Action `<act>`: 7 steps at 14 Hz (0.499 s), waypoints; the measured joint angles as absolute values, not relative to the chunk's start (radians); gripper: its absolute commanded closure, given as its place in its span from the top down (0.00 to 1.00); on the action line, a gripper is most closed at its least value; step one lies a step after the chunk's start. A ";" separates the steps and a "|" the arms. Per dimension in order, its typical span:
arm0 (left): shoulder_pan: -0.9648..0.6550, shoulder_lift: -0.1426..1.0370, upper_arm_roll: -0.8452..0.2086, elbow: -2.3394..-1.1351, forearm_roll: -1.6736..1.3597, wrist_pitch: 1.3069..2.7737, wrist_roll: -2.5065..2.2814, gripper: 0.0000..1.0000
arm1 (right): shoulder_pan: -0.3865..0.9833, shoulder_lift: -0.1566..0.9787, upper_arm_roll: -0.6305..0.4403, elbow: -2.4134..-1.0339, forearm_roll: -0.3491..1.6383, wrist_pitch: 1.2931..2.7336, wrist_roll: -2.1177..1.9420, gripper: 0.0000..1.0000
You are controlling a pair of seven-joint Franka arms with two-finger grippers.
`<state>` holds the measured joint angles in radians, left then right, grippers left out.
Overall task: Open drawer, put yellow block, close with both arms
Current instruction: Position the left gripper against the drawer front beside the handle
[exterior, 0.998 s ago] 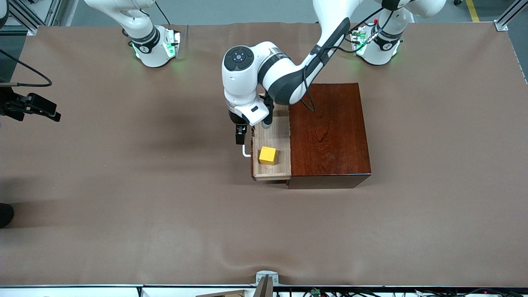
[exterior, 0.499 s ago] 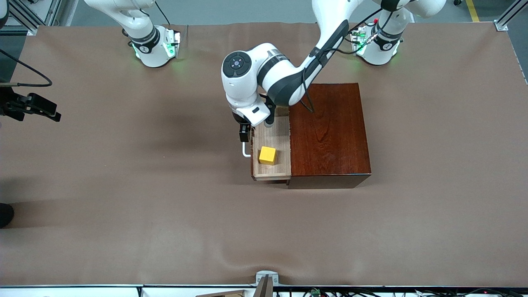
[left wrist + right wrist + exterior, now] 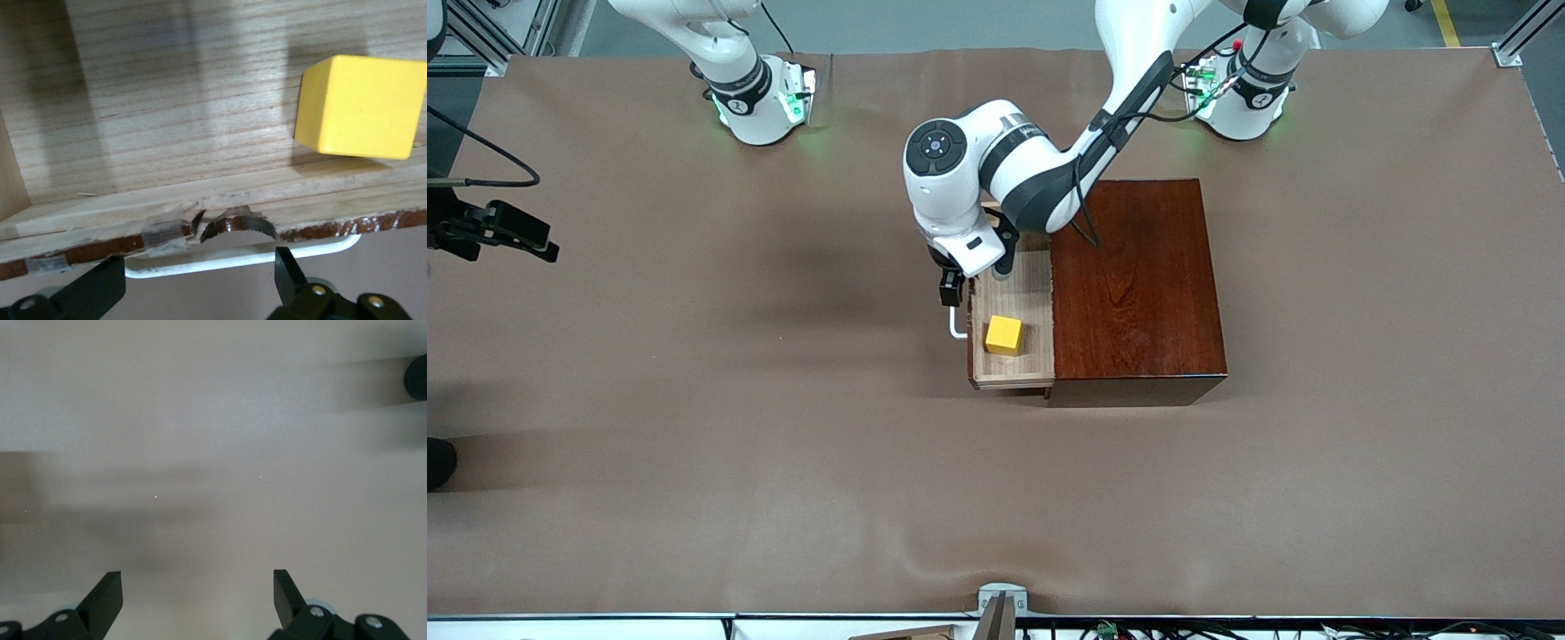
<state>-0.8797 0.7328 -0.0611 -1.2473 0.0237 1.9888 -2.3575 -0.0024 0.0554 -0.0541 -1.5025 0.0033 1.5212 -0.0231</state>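
The dark reddish-brown wooden box (image 3: 1138,284) stands mid-table. Its drawer (image 3: 1024,283) is pulled out toward the right arm's end. The yellow block (image 3: 1003,334) lies inside on the light-wood floor, also in the left wrist view (image 3: 360,107). The white bar handle (image 3: 957,325) shows partly below my left gripper (image 3: 951,291). In the left wrist view the gripper (image 3: 200,287) is open and empty. Its fingers stand apart along the handle (image 3: 240,257), close to the drawer front (image 3: 320,230). My right gripper (image 3: 198,600) is open and empty over bare table, at the left edge of the front view.
My black right gripper (image 3: 498,233) sticks in over the table edge at the right arm's end. A grey bracket (image 3: 1000,604) sits at the table edge nearest the front camera. A dark round object (image 3: 417,377) shows at the edge of the right wrist view.
My left gripper has shifted slightly toward the robots' bases along the drawer front and closer to the handle. The drawer and block have not moved.
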 measured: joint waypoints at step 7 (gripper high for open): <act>-0.873 0.734 -0.060 -1.247 0.014 1.988 -2.358 1.00 | -0.002 0.055 -0.051 -1.503 0.003 1.521 -0.023 1.00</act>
